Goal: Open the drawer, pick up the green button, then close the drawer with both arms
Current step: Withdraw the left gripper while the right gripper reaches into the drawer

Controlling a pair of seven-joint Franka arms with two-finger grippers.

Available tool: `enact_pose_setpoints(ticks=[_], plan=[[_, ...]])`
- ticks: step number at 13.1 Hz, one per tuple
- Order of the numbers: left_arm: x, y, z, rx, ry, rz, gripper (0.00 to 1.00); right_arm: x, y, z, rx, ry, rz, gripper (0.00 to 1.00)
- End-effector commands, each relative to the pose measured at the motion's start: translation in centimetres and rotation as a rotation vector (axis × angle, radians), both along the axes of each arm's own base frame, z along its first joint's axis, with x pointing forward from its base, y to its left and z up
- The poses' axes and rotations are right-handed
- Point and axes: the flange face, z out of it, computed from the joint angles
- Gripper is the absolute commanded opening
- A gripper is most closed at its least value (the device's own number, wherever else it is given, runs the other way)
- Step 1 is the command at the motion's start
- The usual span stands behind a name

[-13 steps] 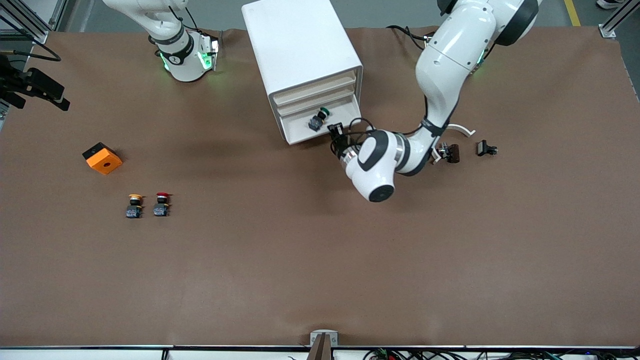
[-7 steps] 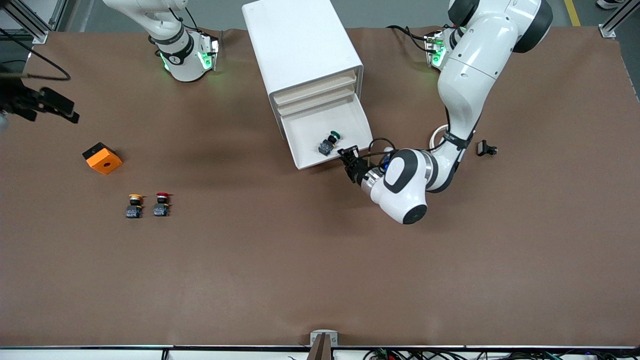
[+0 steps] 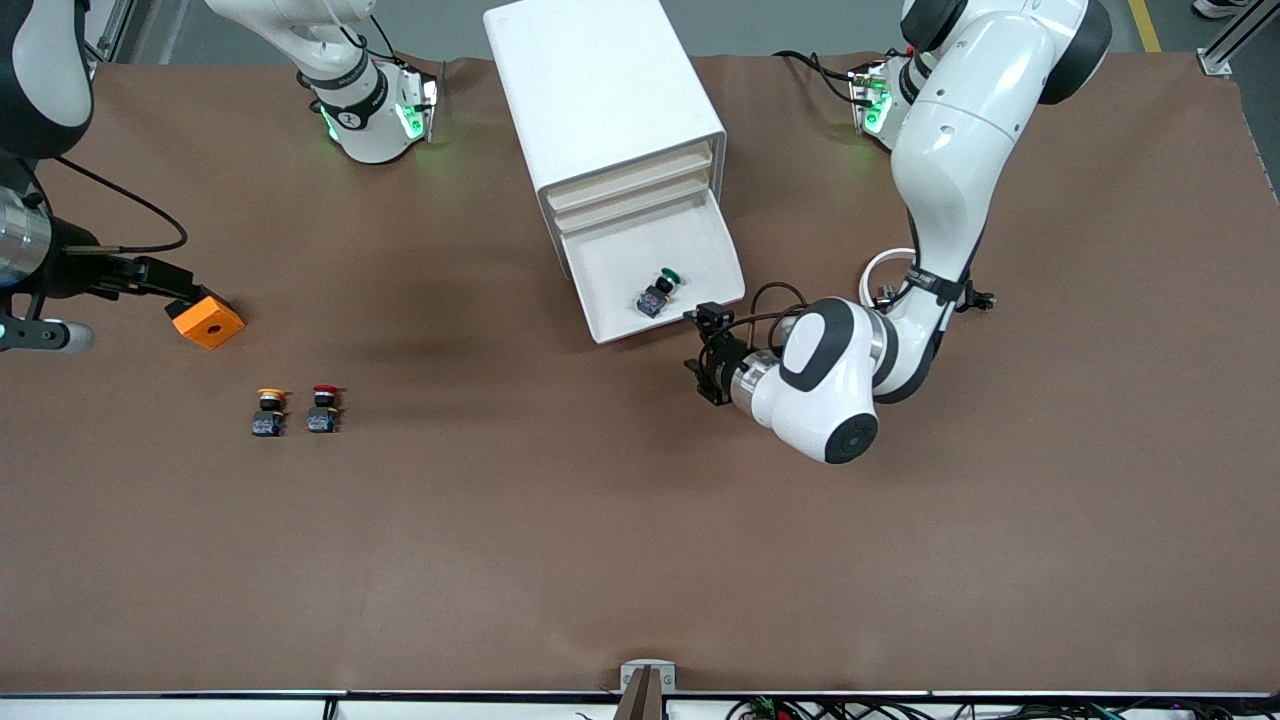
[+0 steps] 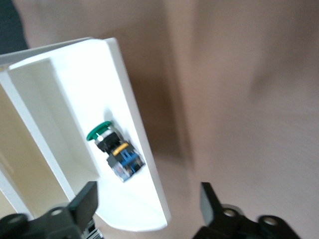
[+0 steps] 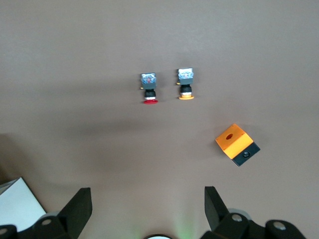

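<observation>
Nearest the front camera, my left gripper (image 3: 703,354) hangs just off the pulled-out drawer (image 3: 610,322), its jaws spread and empty, so the handle is free. The drawer stands open from the white cabinet (image 3: 600,90), third from the top, so its tray can be reached from above. The green-capped button (image 3: 660,291) lies on its side in the tray, close to the front wall. Toward the right arm's end, my right gripper (image 3: 160,283) hovers over the table by an orange block (image 3: 205,320), fingers wide with nothing between them, likely placed to come for the block.
</observation>
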Motion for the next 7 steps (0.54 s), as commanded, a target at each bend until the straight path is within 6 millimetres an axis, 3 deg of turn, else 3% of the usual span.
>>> enact_pose_setpoints(ticks=[1, 3, 5, 7], plan=[[3.0, 4.0, 6.0, -0.027, -0.205, -0.121, 1.0, -0.1, 6.3, 0.8, -0.04, -0.012, -0.112, 1.0], [4.7, 7.3, 10.6, -0.081, -0.36, -0.213, 1.0, -0.7, 12.6, 0.4, -0.032, -0.02, -0.202, 1.0], [6.1, 11.6, 14.5, -0.074, -0.483, -0.274, 1.0, -1.8, 20.4, -0.7, -0.046, -0.049, -0.304, 1.0], [6.2, 13.9, 17.5, 0.008, -0.567, -0.361, 1.0, -3.1, 27.0, -2.4, -0.03, -0.079, -0.387, 1.0]])
